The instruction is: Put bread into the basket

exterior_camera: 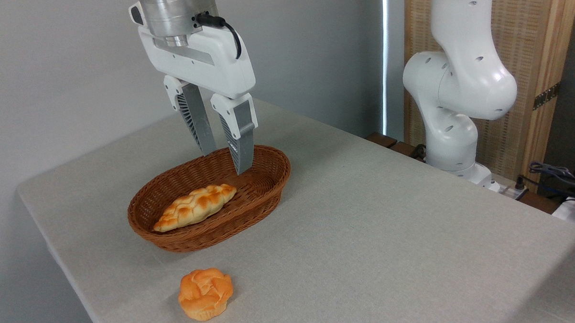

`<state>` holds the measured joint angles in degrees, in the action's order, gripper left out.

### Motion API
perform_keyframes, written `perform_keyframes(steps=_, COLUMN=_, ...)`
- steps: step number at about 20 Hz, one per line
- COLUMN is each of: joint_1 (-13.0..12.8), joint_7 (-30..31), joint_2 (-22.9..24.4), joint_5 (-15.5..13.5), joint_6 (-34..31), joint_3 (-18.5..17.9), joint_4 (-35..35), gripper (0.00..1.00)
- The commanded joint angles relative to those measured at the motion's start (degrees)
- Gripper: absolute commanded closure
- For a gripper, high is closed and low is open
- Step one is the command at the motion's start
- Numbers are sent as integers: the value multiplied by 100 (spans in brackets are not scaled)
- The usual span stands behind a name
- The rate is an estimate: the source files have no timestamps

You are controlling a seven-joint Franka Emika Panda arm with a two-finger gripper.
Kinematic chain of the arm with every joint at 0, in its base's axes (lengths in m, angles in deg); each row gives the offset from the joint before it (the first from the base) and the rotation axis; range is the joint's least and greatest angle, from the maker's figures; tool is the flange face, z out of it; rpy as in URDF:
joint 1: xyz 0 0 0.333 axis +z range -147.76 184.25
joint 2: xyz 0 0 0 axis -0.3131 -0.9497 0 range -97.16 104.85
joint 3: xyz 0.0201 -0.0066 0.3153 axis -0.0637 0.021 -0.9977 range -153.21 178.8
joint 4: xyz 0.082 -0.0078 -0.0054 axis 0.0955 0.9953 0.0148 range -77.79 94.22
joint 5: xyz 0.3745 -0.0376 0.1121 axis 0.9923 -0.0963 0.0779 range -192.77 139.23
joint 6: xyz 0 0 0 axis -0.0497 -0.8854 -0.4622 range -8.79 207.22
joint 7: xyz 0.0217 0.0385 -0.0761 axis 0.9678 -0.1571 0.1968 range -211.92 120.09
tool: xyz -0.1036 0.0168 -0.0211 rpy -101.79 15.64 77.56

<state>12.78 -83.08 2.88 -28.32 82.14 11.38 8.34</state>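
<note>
the bread is lying inside the basket, stretched along the near left half of it, one pointed end nosing toward the left rim and the other pointing at the middle. the tool is hanging above the far part of the basket, its two fingers spread apart and holding nothing, tips clear of the loaf. the basket is sitting on the bench, toward the far left, and a small round orange bun is resting on the bench just near of it, outside the weave. by the look of it the placing is looking done and this is the release-and-clear step. the next move is calling for a straight lift up and away, keeping the fingers off the far rim so the basket is not getting dragged, and leaving the bun alone
</note>
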Motion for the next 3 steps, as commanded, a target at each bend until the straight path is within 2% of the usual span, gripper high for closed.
perform_keyframes(steps=1, joint_1=-8, joint_7=-168, joint_2=140, joint_5=40, joint_6=105, joint_3=-35, joint_4=146, gripper=0)
perform_keyframes(steps=3, joint_1=-8, joint_7=-212, joint_2=140, joint_5=32, joint_6=105, joint_3=-96, joint_4=155, gripper=0)
